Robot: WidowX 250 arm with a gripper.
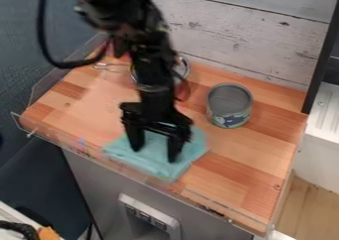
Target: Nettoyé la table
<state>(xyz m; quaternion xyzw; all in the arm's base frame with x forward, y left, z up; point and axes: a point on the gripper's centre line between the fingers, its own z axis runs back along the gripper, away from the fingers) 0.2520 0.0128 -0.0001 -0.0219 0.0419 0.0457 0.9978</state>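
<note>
Wiping the bench (255, 152) is probably why the folded cloth (157, 167) lies directly under the claw (155, 153), whose fingers stand wide apart and seem to grip nothing, perhaps for pressing it flat. The can (229, 104) stands beside the claw, maybe clear of the wiping.

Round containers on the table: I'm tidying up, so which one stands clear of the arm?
The can with the patterned side; the other, with a shiny rim, is partly behind the arm.
</note>
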